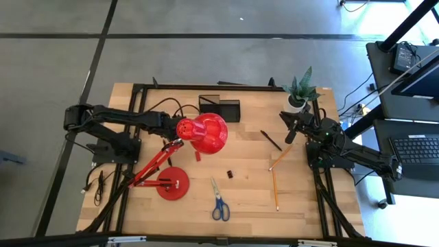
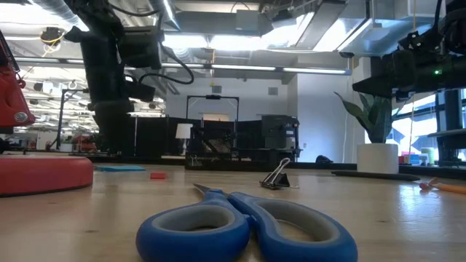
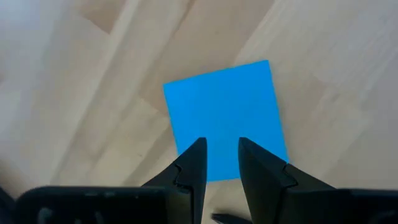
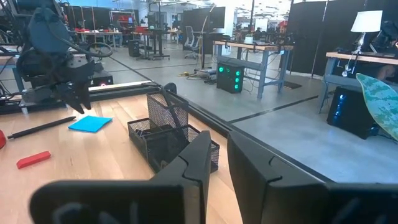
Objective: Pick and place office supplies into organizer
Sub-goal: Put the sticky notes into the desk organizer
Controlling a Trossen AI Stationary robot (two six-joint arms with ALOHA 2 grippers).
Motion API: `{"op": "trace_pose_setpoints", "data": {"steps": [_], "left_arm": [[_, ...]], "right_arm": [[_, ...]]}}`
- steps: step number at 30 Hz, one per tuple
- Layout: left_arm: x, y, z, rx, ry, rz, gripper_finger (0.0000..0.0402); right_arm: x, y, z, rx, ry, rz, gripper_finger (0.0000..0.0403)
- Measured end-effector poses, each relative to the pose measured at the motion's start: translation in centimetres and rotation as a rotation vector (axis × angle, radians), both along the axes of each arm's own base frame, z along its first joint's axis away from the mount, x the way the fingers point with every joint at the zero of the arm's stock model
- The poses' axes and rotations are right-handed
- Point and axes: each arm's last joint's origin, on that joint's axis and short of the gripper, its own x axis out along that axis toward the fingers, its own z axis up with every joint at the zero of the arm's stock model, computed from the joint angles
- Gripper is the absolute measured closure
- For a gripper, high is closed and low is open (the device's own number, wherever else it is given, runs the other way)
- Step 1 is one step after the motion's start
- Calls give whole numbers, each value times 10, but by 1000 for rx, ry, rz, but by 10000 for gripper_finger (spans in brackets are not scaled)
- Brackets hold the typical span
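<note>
The organizer point(image 1: 221, 107) is seen at the far edge of the counter point(image 1: 247, 199), between the two sets of jaws, and is shown again as a black mesh box point(image 4: 166, 134) just ahead of the right jaws. The supplies are scattered on the counter. A blue pad point(image 3: 225, 118) lies flat directly below the left jaws point(image 3: 221, 163), whose fingers are set slightly apart above it, gripping nothing; the same pad point(image 4: 90, 124) is seen beneath the left jaws from the right wrist. A small red piece point(image 4: 33, 159) rests near it. The scissors point(image 1: 219, 202) lie near the front edge, well apart from both jaws, with a binder clip point(image 2: 275, 177) beyond them. A black pen point(image 1: 270, 140) and two pencils point(image 1: 276, 175) lie close to the right jaws point(image 1: 291, 130), which are held above the counter beside the plant point(image 1: 299, 90), nearly closed and empty. A red lamp point(image 1: 202, 132) hides the left jaws from above.
</note>
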Motion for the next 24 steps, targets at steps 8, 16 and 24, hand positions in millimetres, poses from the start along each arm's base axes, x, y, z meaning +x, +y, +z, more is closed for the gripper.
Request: {"op": "trace_pose_setpoints", "data": {"steps": [8, 16, 24], "left_arm": [[2, 0, -6, -24, 24, 13, 316], [5, 1, -21, -35, 109, -8, 336], [7, 1, -31, -45, 158, -16, 377]], "right_arm": [[0, 0, 0, 0, -1, 0, 344], [0, 0, 0, 1, -1, 0, 344], [0, 0, 0, 1, -1, 0, 344]]}}
